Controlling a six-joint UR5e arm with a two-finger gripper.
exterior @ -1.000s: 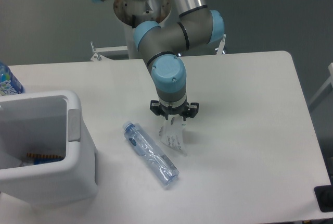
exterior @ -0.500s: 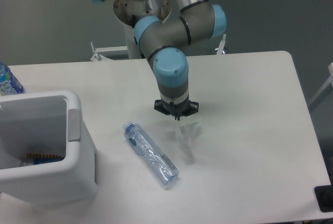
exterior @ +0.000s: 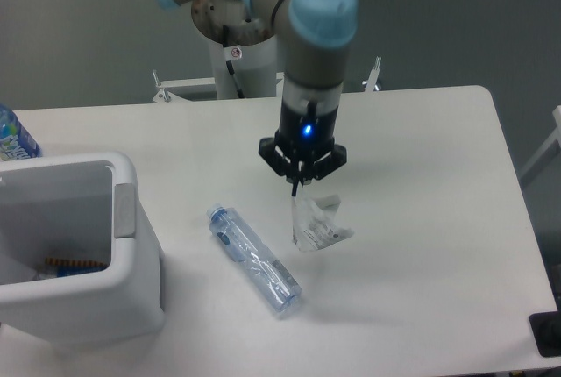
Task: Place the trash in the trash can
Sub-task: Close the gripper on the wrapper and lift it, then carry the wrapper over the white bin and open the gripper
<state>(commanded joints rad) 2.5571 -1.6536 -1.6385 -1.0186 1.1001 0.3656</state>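
Note:
My gripper (exterior: 297, 190) hangs above the middle of the table, shut on the top edge of a small crumpled white wrapper (exterior: 317, 224), which dangles well above the tabletop. A long clear, bluish, slightly crushed plastic bottle (exterior: 253, 259) lies on the table to the lower left of the wrapper, apart from the gripper. The trash can (exterior: 131, 245), a large white boxy bin with a thick rim, stands at the left front; some items show inside it.
A bottle with a blue-and-white label (exterior: 13, 136) stands at the far left edge behind the bin. The robot base (exterior: 235, 35) rises behind the table. A dark object (exterior: 547, 335) sits at the front right corner.
The arm has risen and turned, lifting the wrapper off the table; the wrapper now hangs a little to the right. The clear bottle has not moved.

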